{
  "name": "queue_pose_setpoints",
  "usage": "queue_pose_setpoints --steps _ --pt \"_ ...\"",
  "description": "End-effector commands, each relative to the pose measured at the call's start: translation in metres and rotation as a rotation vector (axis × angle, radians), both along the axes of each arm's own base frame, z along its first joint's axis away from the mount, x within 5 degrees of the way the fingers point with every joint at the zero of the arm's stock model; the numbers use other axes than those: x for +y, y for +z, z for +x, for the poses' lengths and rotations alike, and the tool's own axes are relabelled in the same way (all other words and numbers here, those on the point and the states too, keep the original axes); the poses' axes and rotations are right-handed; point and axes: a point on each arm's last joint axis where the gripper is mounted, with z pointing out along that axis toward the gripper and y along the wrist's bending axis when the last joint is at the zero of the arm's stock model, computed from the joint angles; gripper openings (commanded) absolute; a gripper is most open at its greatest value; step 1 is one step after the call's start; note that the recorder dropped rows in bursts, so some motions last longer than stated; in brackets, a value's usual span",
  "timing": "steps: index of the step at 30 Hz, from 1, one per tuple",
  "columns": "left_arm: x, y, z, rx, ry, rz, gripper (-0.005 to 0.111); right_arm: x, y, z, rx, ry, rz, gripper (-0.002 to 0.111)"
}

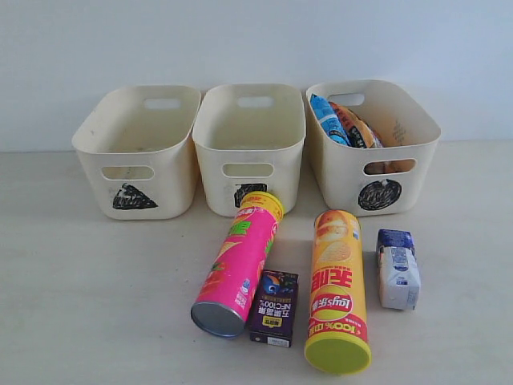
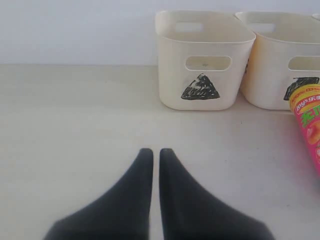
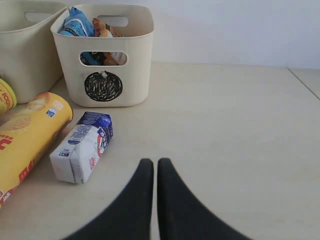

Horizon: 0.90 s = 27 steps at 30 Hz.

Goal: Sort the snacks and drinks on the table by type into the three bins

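Three cream bins stand in a row: triangle bin [image 1: 138,152] [image 2: 202,57], square bin [image 1: 250,148] [image 2: 282,57], circle bin [image 1: 373,144] [image 3: 104,52]. The blue bag [image 1: 329,119] [image 3: 77,22] and orange-brown bag [image 1: 357,128] [image 3: 102,29] lie inside the circle bin. On the table [image 1: 96,297] lie the pink tube [image 1: 238,261] [image 2: 309,120], the yellow-orange tube [image 1: 337,290] [image 3: 22,137], the dark purple carton [image 1: 272,307] between them and the white-and-blue carton [image 1: 397,269] [image 3: 82,146]. Neither arm shows in the exterior view. My left gripper [image 2: 156,152] and right gripper [image 3: 155,162] are shut and hold nothing.
A pale wall rises behind the bins. The triangle and square bins show nothing inside. In the right wrist view a seam [image 3: 302,82] crosses the table near its far corner.
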Motion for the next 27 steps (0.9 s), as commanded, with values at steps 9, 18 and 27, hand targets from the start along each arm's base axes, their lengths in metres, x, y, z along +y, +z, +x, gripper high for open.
queue_pose_setpoints --steps 9,18,27 --pt "0.0 0.01 0.001 -0.106 -0.007 0.047 0.004 0.0 0.0 0.0 -0.013 -0.001 -0.004 0.0" --pt "0.002 0.049 -0.002 -0.518 0.006 -0.315 0.004 0.0 0.0 0.0 -0.012 -0.001 -0.004 0.0" --pt "0.001 0.101 0.007 -0.598 -0.015 -0.363 0.004 0.0 0.0 0.0 -0.012 -0.002 0.0 0.0"
